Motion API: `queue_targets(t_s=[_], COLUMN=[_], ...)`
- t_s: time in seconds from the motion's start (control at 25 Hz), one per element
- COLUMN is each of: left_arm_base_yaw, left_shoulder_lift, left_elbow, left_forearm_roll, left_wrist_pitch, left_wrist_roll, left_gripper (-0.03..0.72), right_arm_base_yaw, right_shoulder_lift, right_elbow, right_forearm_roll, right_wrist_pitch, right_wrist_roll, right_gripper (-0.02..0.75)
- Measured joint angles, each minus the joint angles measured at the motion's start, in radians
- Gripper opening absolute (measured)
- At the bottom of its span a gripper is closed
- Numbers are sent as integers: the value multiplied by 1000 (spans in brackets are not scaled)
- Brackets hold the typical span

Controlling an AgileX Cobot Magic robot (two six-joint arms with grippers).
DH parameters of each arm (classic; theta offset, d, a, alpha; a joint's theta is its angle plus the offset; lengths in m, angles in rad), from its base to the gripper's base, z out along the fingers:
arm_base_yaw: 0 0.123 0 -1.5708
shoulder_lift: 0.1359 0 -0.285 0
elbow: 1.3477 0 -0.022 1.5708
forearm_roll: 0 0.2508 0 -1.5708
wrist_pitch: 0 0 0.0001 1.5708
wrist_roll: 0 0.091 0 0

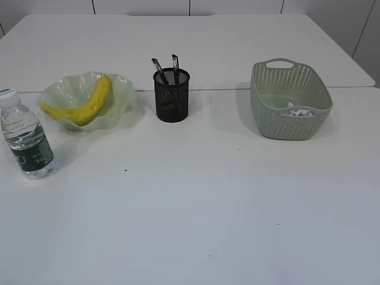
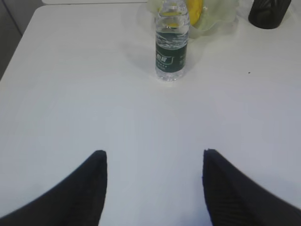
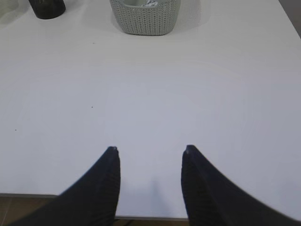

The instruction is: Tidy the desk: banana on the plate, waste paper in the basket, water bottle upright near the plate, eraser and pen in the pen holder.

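Exterior: banana (image 1: 83,105) lies in plate (image 1: 65,95), bottle (image 1: 27,138) upright near it, pens in holder (image 1: 171,95), paper (image 1: 298,111) in basket (image 1: 290,101). Eraser not visible, maybe inside the mesh; my arms are out of shot.

Left wrist: left gripper (image 2: 154,181) apart, empty, w/ bottle (image 2: 171,44) ahead. Risk: a careless swing tips it.

Right wrist: right gripper (image 3: 149,176) apart, empty, over desk (image 3: 188,94) edge. Basket (image 3: 146,16) cut off at top.
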Motion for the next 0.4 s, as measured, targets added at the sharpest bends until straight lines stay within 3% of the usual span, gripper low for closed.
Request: queue_targets(t_s=[0.4], left_arm_base_yaw=[0], left_shoulder_lift=[0], left_elbow=[0], left_forearm_roll=[-14], left_wrist_pitch=[0], left_wrist_roll=[2], left_gripper=[454], right_arm_base_yaw=[0], right_shoulder_lift=[0], right_elbow=[0], right_forearm_roll=[2], right_wrist_pitch=[0], right_wrist_roll=[0], right_gripper=[323])
